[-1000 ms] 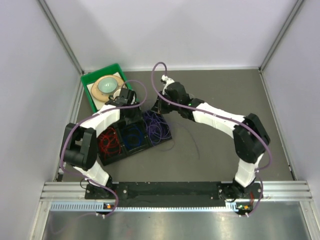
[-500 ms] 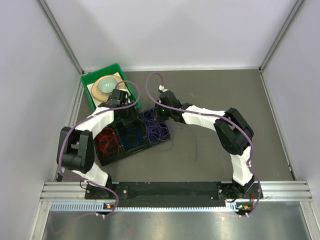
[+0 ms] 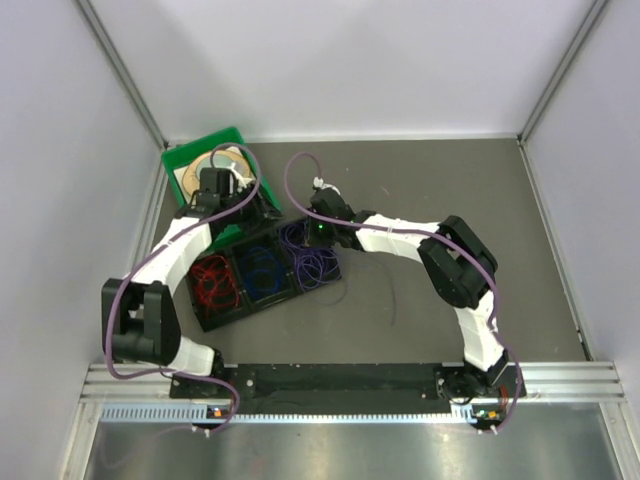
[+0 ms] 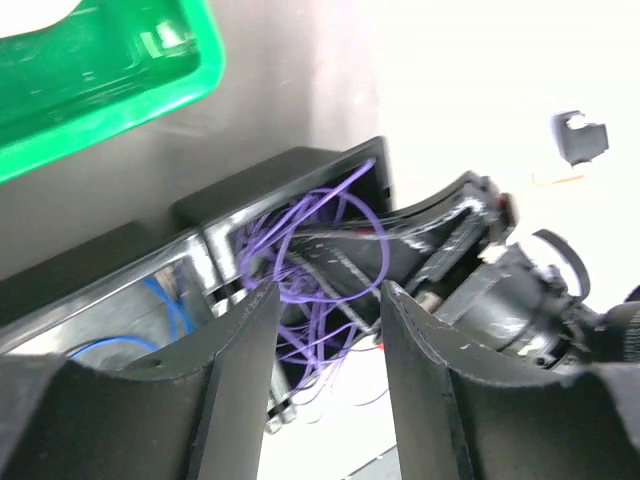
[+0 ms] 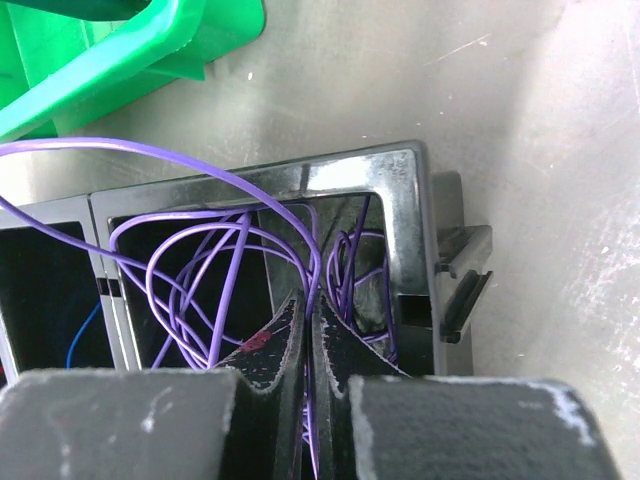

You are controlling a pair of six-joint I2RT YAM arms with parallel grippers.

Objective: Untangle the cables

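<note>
A black three-compartment tray (image 3: 290, 296) holds red cables (image 3: 213, 283), blue cables (image 3: 262, 272) and purple cables (image 3: 312, 260) in separate compartments. My right gripper (image 3: 318, 233) is over the purple compartment. In the right wrist view it (image 5: 311, 300) is shut on a purple cable (image 5: 200, 260) that loops up out of the tray (image 5: 400, 170). My left gripper (image 3: 258, 207) is at the tray's far edge. In the left wrist view it (image 4: 328, 295) is open and empty, with the purple cables (image 4: 310, 240) beyond its fingertips and a blue cable (image 4: 165, 300) to the left.
A green bin (image 3: 178, 160) with a round dish stands at the far left, just behind the tray; it also shows in the left wrist view (image 4: 100, 80) and the right wrist view (image 5: 130, 50). A loose thin wire (image 3: 392, 295) lies on the table right of the tray.
My right gripper has moved down onto the purple compartment, its elbow folding in. My left wrist has swung back and left toward the green bin.
</note>
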